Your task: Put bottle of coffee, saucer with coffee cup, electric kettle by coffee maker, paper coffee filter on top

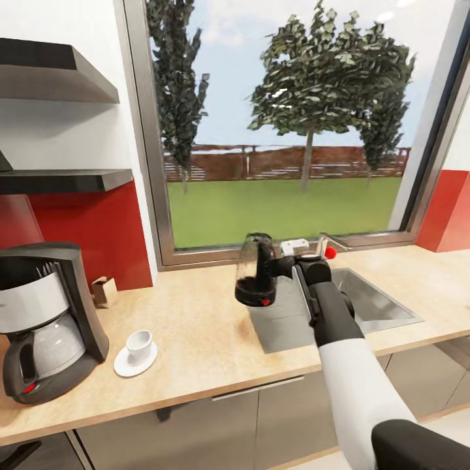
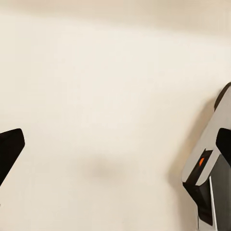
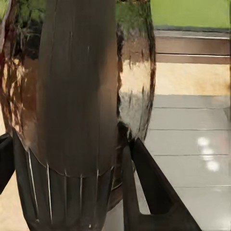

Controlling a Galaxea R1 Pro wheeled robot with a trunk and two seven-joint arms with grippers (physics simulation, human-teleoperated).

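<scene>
My right claw (image 1: 271, 266) is pinching the electric kettle (image 1: 256, 271) by its dark handle, and the kettle hangs upright in the air above the worktop (image 1: 196, 326), at the far left corner of the sink (image 1: 365, 297). The relation that matters is sideways: the coffee maker (image 1: 46, 320) stands well off to my left, with the saucer (image 1: 135, 361) and the coffee cup (image 1: 139, 344) on it lying between, so I judge the carry must go left and set down without knocking the cup. The right arm is plainly the nearer one. The kettle has a clear glass body, long axis vertical, a black base with a small red mark, and its glass mirrors the lawn and worktop. My left claw (image 2: 115, 159) is spread wide before a pale surface.
</scene>
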